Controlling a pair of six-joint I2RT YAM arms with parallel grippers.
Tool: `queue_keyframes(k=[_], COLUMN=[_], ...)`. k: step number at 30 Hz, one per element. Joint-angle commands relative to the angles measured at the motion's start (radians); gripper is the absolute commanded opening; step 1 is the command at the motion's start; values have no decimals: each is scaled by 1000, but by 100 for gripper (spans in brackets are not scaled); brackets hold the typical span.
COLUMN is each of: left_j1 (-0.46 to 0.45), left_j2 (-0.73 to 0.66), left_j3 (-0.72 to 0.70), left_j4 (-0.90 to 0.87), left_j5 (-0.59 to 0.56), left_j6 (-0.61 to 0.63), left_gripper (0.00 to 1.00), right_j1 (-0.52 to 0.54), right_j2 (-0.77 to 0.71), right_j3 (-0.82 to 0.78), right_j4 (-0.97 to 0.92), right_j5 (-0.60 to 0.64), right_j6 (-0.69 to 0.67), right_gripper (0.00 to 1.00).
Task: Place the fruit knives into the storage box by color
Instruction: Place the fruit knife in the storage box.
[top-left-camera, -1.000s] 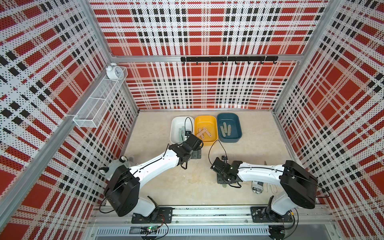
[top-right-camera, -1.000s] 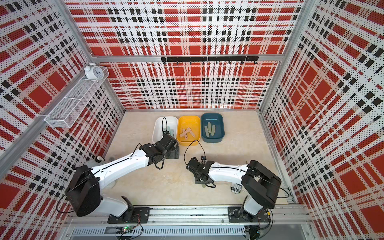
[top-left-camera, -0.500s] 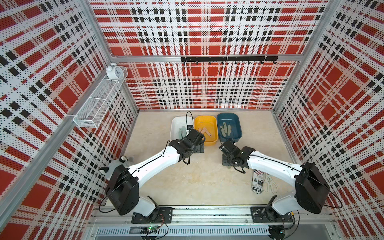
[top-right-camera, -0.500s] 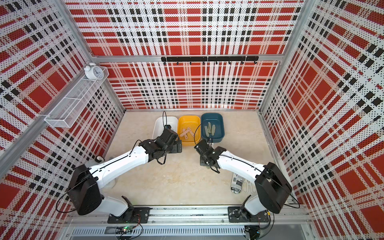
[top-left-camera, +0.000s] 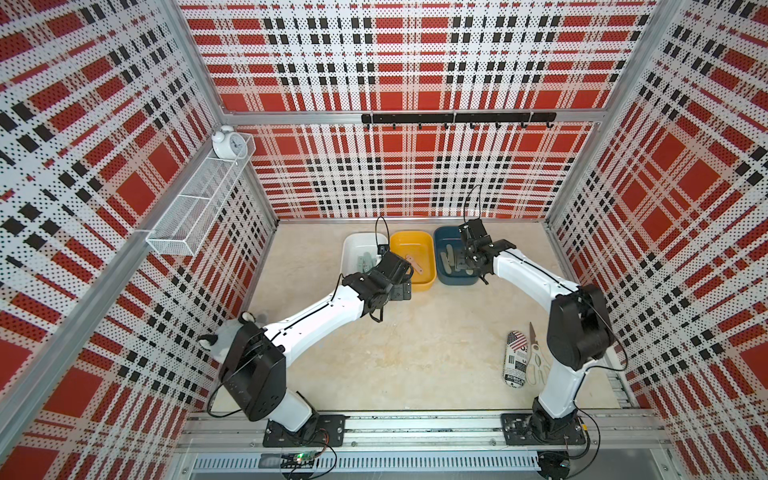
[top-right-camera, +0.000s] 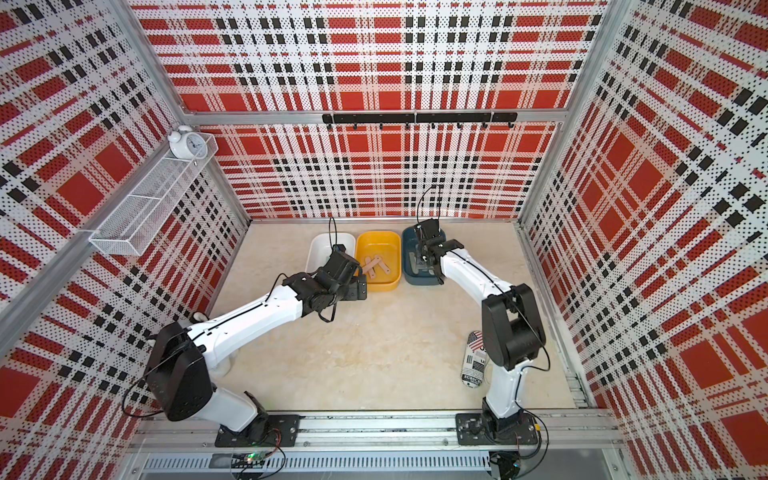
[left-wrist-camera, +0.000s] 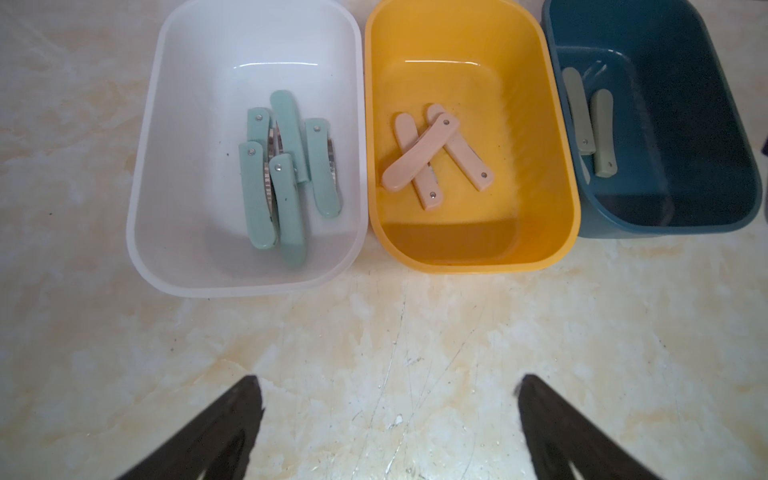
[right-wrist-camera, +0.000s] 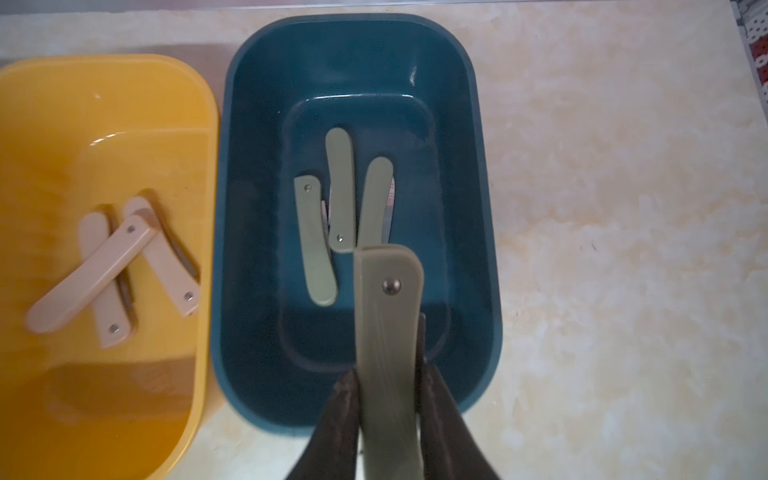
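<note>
Three storage boxes stand in a row at the back: a white box (left-wrist-camera: 141, 166) with several mint-teal fruit knives (left-wrist-camera: 286, 199), a yellow box (left-wrist-camera: 540, 145) with three peach knives (left-wrist-camera: 419, 153), and a blue box (right-wrist-camera: 486, 208) with three sage green knives (right-wrist-camera: 316, 245). My right gripper (right-wrist-camera: 387, 372) is shut on another sage green knife (right-wrist-camera: 388, 324), which it holds over the near end of the blue box (top-left-camera: 442, 241). My left gripper (left-wrist-camera: 388, 382) stands open over bare table just in front of the white and yellow boxes, with nothing between its fingers.
White-handled scissors (top-left-camera: 536, 357) and a newspaper-print cylinder (top-left-camera: 515, 363) lie at the front right beside the right arm's base. A small white plush thing (top-left-camera: 224, 340) sits by the left arm's base. A wire shelf (top-left-camera: 195, 208) with a clock hangs on the left wall.
My right arm has swung from the front middle of the table back to the blue box, carrying the green knife. The left arm has hardly moved and stays open.
</note>
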Motion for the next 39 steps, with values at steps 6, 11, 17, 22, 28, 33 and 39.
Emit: queue_keyframes(k=[6, 11, 17, 22, 28, 33, 39], left_j1=[10, 13, 13, 14, 17, 36, 49], left_j2=[34, 35, 47, 42, 58, 52, 48], left_j3=[35, 36, 45, 53, 72, 95, 104], left_j4=[-8, -10, -9, -12, -10, -16, -15], left_j5=[7, 4, 7, 0, -11, -12, -24], left_j6=[23, 21, 24, 28, 30, 33, 31], left_gripper=[98, 98, 98, 98, 98, 98, 98], right_j1=[-38, -55, -76, -78, -79, -78, -78], right_j2=[208, 264, 313, 328, 328, 328, 306], right_j3=[193, 234, 252, 249, 232, 228, 206], right_j4=[-15, -13, -16, -6, 13, 23, 43], right_j5=[35, 46, 57, 40, 37, 21, 31], right_j6=[-64, -70, -79, -86, -87, -93, -101], right_gripper=[27, 27, 27, 25, 28, 31, 37])
